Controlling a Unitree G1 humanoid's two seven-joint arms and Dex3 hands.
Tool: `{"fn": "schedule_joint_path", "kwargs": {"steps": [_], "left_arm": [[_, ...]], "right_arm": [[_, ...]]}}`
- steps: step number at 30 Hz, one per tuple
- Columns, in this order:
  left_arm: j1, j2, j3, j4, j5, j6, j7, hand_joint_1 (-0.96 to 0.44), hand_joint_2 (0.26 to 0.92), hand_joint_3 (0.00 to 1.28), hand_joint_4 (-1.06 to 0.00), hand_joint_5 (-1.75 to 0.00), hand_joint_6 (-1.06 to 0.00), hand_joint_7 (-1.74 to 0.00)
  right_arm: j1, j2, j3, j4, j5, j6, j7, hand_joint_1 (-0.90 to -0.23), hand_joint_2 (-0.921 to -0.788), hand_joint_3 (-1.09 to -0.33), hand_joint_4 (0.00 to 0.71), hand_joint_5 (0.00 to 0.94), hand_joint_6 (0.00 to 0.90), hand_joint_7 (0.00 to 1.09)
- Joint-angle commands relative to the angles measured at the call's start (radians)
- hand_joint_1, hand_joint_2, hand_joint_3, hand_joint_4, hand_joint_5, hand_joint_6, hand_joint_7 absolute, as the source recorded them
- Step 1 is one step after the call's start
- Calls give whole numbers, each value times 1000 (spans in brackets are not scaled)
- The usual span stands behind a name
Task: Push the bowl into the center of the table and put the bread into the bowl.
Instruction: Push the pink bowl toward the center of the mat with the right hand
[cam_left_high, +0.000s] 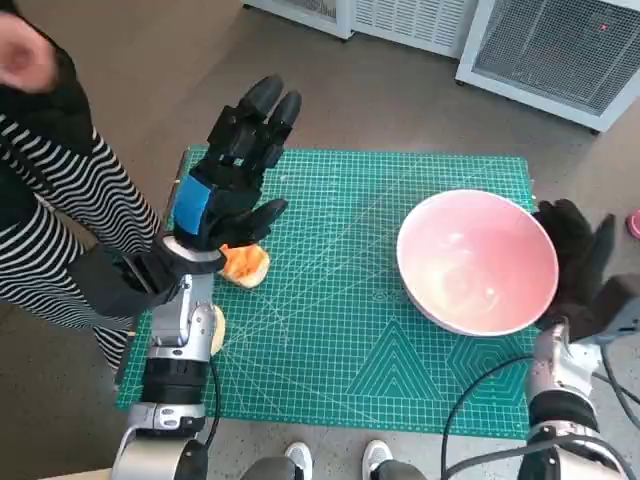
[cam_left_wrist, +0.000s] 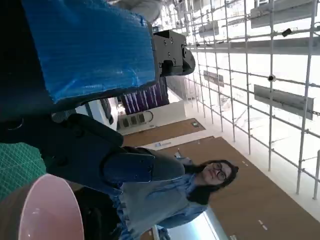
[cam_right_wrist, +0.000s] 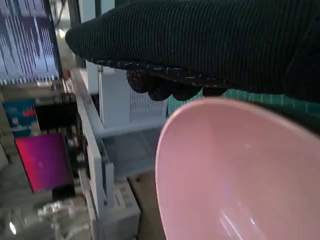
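1. The pink bowl sits empty on the green mat at about 3 o'clock, close to the mat's right edge.
2. The right hand lies against the bowl's outer wall on its 3 o'clock side; its fingers stretch out flat and hold nothing.
3. The right wrist view shows the glove just over the bowl's rim.
4. The bread lies on the mat at about 9 o'clock, well apart from the bowl.
5. The left hand is raised above the surface, fingers spread and pointing toward 12 o'clock, holding nothing; it partly covers the bread.
6. A person in striped trousers stands beside the surface at 9 o'clock.
7. White cabinets stand at 12 o'clock.
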Motion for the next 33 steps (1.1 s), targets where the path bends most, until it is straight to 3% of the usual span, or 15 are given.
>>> {"fn": "schedule_joint_path", "kwargs": {"steps": [1, 14, 23, 31, 33], "left_arm": [[17, 5, 2, -23, 5, -11, 10, -637, 921, 320, -43, -35, 1, -381], [29, 7, 0, -30, 6, -11, 19, -643, 921, 316, -44, -31, 1, -372], [39, 10, 1, -33, 12, -17, 21, -644, 921, 312, -48, -30, 1, -371], [41, 11, 1, -35, 12, -16, 22, -644, 921, 310, -49, -28, 1, -366], [45, 14, 6, -36, 11, -17, 24, -641, 921, 310, -49, -27, 1, -360]], "right_arm": [[2, 30, 19, 11, -18, 2, 4, -620, -921, -808, 114, 11, 101, 331], [-36, 93, 55, 15, -29, 0, 0, -603, -921, -830, 109, 4, 108, 329], [-61, 151, 63, 25, -21, 13, 9, -622, -921, -840, 111, 3, 99, 324], [-62, 156, 62, 26, -21, 13, 9, -625, -921, -838, 109, 2, 99, 324], [-80, 191, 69, 34, -22, 30, 5, -621, -921, -833, 113, 3, 97, 323]]}}
